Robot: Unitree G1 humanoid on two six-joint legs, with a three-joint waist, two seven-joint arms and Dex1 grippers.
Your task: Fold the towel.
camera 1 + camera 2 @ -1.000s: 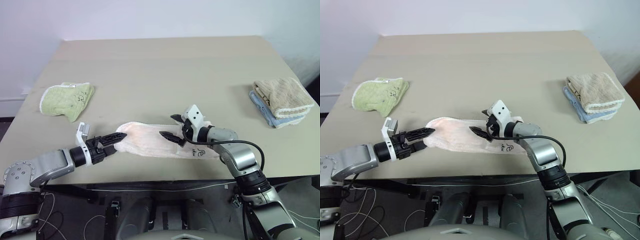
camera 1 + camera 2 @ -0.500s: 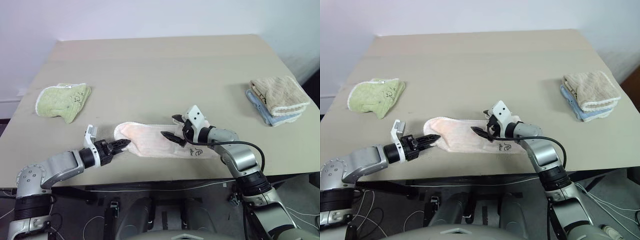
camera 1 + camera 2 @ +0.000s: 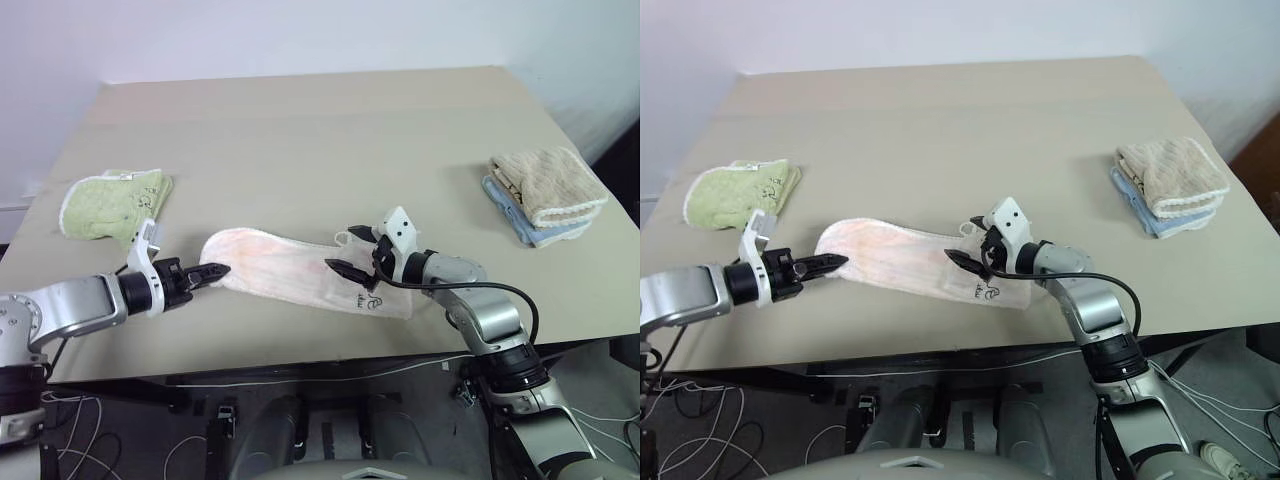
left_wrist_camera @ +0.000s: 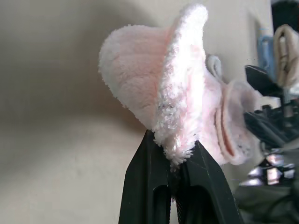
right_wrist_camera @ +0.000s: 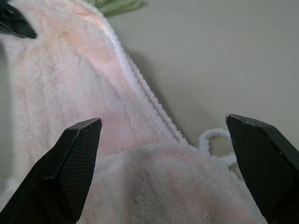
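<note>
The pale pink towel (image 3: pixel 285 268) lies as a long strip near the table's front edge, its dark printed mark (image 3: pixel 367 298) facing up at the right end. My left gripper (image 3: pixel 213 271) is shut on the towel's left end and holds it raised a little off the table; the left wrist view shows the black fingers (image 4: pixel 149 163) pinching the fluffy edge (image 4: pixel 175 149). My right gripper (image 3: pixel 350 252) hovers open just over the towel's right part, beside the small white loop (image 5: pixel 215 140), with pink cloth (image 5: pixel 70 84) between and below its spread fingers.
A folded light green towel (image 3: pixel 110 203) lies at the table's left. A beige towel stacked on a blue one (image 3: pixel 545 195) sits at the right edge. Bare tan table (image 3: pixel 300 130) stretches behind the pink towel; the front edge runs close below both grippers.
My left gripper has shut on the towel's left end, then lifted and drawn it leftward. The right gripper stays open in place.
</note>
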